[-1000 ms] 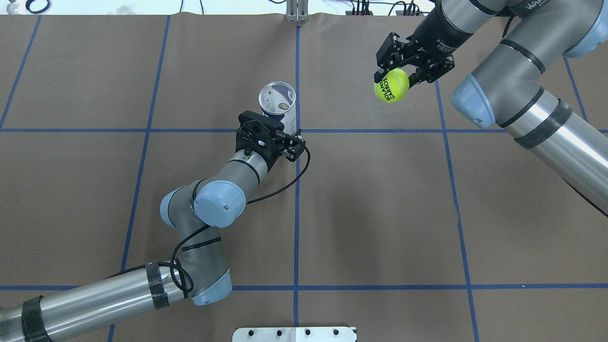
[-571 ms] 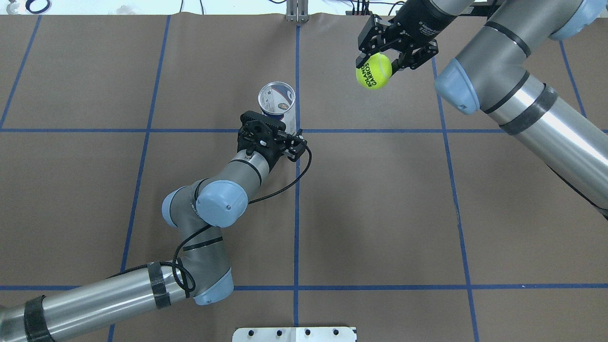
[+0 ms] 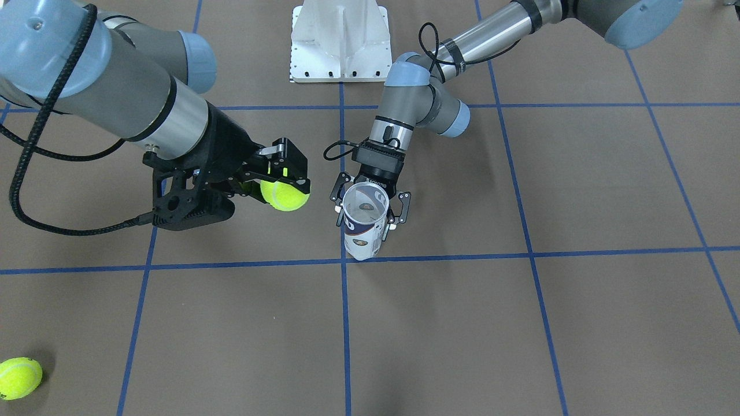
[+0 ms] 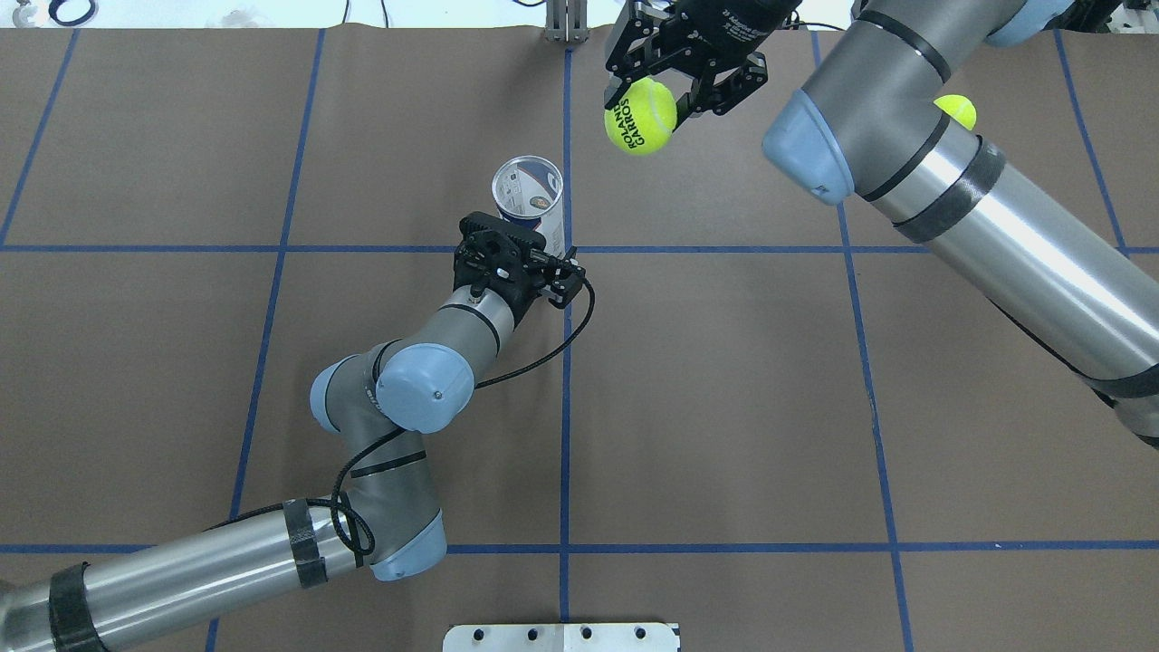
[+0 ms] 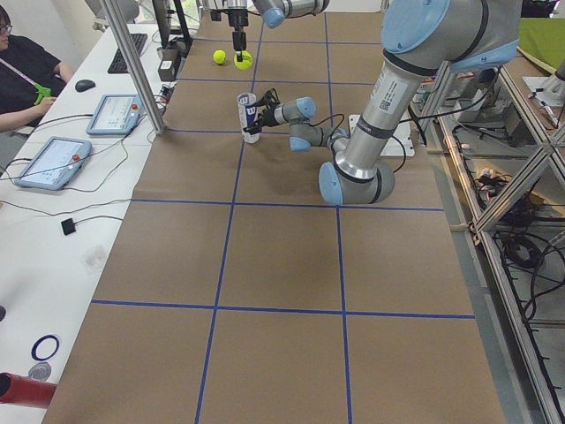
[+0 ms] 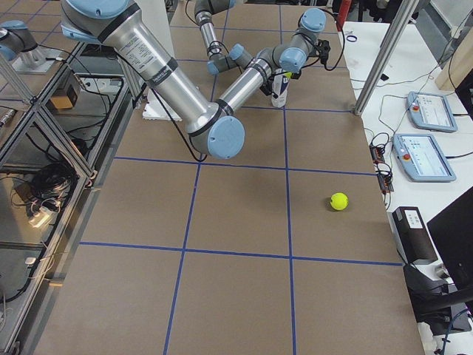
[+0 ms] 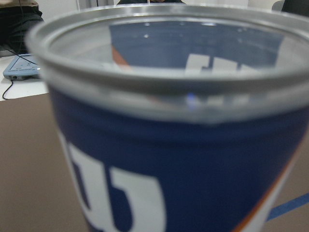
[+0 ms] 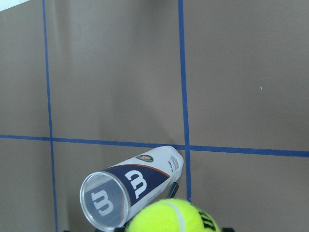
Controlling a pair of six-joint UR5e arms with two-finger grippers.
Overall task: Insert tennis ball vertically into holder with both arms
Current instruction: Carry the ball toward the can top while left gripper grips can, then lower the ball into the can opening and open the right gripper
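While open left pincer (image 3: 370, 201) straddles holder (image 3: 361, 234), right pincer (image 3: 282, 186) grips ball (image 3: 285, 198); spare ball (image 3: 18, 378) lies apart.

You have the clear, navy-and-white labelled holder (image 3: 362, 234) standing upright on the bench (image 4: 724, 380), mouth open, with the open left gripper (image 3: 370, 203) around it. The yellow tennis ball (image 4: 640, 116) sits pinched in the right gripper (image 4: 650, 98), well apart from it.

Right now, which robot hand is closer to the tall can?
Left. The left gripper has its jaws around the can; the right gripper, holding a tennis ball, is off to one side, apart.
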